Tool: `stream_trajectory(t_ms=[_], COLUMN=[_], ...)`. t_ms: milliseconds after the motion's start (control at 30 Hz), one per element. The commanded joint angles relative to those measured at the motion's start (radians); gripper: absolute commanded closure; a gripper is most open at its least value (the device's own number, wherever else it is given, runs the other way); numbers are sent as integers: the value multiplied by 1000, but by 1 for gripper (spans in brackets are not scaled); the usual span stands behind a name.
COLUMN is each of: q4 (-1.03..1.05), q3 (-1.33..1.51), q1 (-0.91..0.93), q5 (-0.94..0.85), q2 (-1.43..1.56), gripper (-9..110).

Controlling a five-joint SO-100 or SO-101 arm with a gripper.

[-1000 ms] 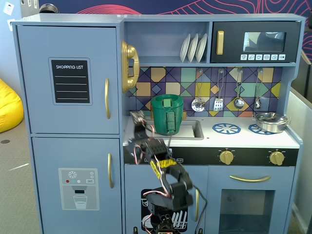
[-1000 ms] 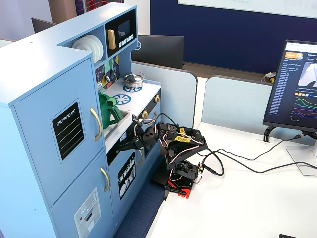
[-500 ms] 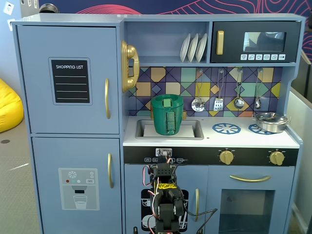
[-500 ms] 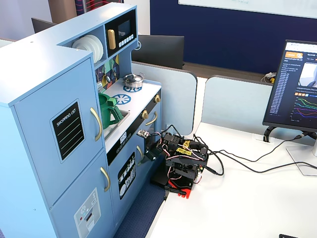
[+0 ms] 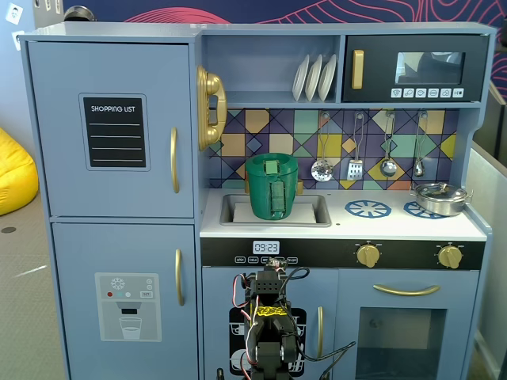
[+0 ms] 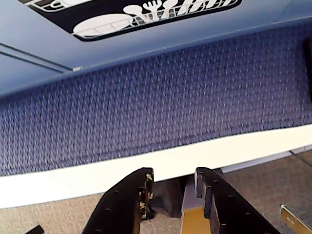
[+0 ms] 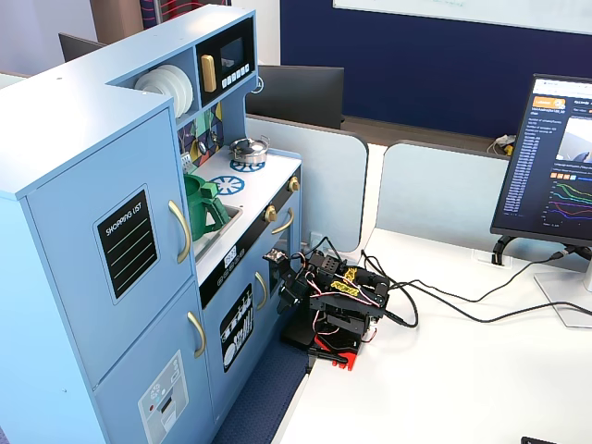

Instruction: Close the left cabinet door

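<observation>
The left cabinet door (image 5: 111, 119) is tall and light blue, with a black "SHOPPING LIST" panel (image 5: 116, 132) and a gold handle (image 5: 173, 159). It lies flush with the cabinet front, shut, in both fixed views (image 7: 102, 231). My arm (image 5: 269, 317) is folded low in front of the lower middle door, well right of and below the left door. It sits on the white table (image 7: 444, 388) by the kitchen (image 7: 338, 305). In the wrist view my gripper (image 6: 173, 178) has its jaws a little apart, holds nothing and points down over the table edge (image 6: 97, 173).
The door with the water-dispenser graphic (image 5: 127, 305) is below the left door. The dishwasher-picture door (image 6: 146, 14) faces the arm. A green pitcher (image 5: 272, 186) stands in the sink. Blue carpet (image 6: 156, 97) lies between kitchen and table. Cables (image 7: 444, 305) and a monitor (image 7: 555, 157) are on the table.
</observation>
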Motion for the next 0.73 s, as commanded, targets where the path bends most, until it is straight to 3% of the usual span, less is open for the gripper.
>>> stream_trajectory(t_ms=[0, 400, 700], q4=[183, 201, 202], q3=[-9, -8, -8], q1=[32, 31, 35], q5=[20, -107, -107], q2=[-3, -3, -3], gripper=[102, 100, 100])
